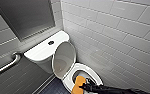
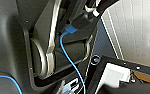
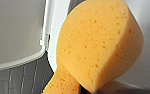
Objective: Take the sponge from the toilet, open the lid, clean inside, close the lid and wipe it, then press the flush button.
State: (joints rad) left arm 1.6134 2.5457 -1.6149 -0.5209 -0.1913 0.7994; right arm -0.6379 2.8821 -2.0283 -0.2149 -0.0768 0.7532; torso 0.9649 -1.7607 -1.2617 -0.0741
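Note:
The white toilet (image 1: pixel 44 50) stands against the tiled wall, and its lid (image 1: pixel 64 58) is raised upright against the tank. In the middle of the tank top sits the dark flush button (image 1: pixel 51 42). The seat ring (image 1: pixel 94 72) lies down around the open bowl. Over the bowl's near side, my right gripper (image 1: pixel 82 86) is shut on the orange-yellow sponge (image 1: pixel 79 83). The right wrist view shows the sponge (image 3: pixel 98 45) large and pinched narrow at its lower end, with the lid's edge (image 3: pixel 49 27) behind it.
A metal grab bar (image 1: pixel 6 65) runs along the left wall under a grey panel (image 1: pixel 26 17). White tiles (image 1: pixel 121 37) cover the wall close on the right. Dark floor (image 1: pixel 53 88) lies beside the bowl. A blue cable (image 2: pixel 71 62) crosses the robot's own body.

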